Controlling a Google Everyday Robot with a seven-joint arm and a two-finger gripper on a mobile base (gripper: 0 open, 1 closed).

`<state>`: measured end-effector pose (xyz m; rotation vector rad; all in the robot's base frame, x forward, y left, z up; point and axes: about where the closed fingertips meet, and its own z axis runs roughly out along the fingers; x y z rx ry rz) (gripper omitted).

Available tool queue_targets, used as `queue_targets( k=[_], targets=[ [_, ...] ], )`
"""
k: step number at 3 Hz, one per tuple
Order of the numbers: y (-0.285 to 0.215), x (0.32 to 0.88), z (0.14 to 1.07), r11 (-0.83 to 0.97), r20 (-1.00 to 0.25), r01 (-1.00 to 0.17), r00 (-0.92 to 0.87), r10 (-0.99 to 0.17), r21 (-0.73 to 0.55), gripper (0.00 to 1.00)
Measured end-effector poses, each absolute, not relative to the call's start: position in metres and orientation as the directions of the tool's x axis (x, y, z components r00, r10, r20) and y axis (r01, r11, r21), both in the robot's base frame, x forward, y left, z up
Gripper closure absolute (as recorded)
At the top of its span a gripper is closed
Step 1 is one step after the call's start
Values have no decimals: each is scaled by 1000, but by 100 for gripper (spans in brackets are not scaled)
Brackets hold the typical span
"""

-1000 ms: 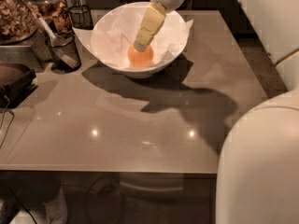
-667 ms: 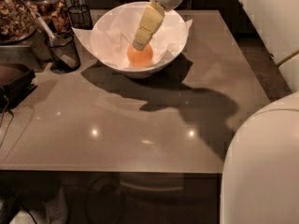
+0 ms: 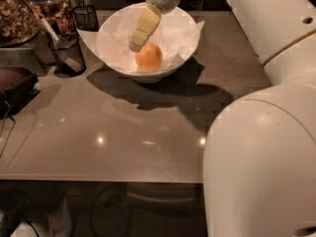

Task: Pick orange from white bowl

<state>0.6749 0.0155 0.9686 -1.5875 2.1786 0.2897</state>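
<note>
Against the frame 1.0 s ago: the end effector (image 3: pixel 137 42) has shifted a little to the left in view. Its pale yellow tip then overlapped the top of the orange (image 3: pixel 148 57); now it sits at the fruit's upper left, and more of the orange shows. We cannot tell whether tip and fruit touch. The orange and the bowl (image 3: pixel 170 69) lie where they did. The big white arm link (image 3: pixel 261 157) in the foreground has spread further left and covers more of the worktop (image 3: pixel 123 127).

Pose: the arm comes in from the upper right of the view. Its grey-white wrist hangs over the far rim of the bowl, and the end effector slants down and to the left into the bowl. We cannot tell whether the end effector is spread or pressed together; we see nothing held in it.

The orange rests low in the bowl, near the middle, on the crinkled paper (image 3: pixel 180 31) lining. The bowl stands at the far side of the worktop, with a black mesh cup (image 3: pixel 66 53) near it on the left.
</note>
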Motion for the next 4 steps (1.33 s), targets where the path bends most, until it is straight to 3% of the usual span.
queue_targets(
  k=[4],
  targets=[
    [18, 719, 924, 411, -415, -912, -375, -829, 4, 18]
  ],
)
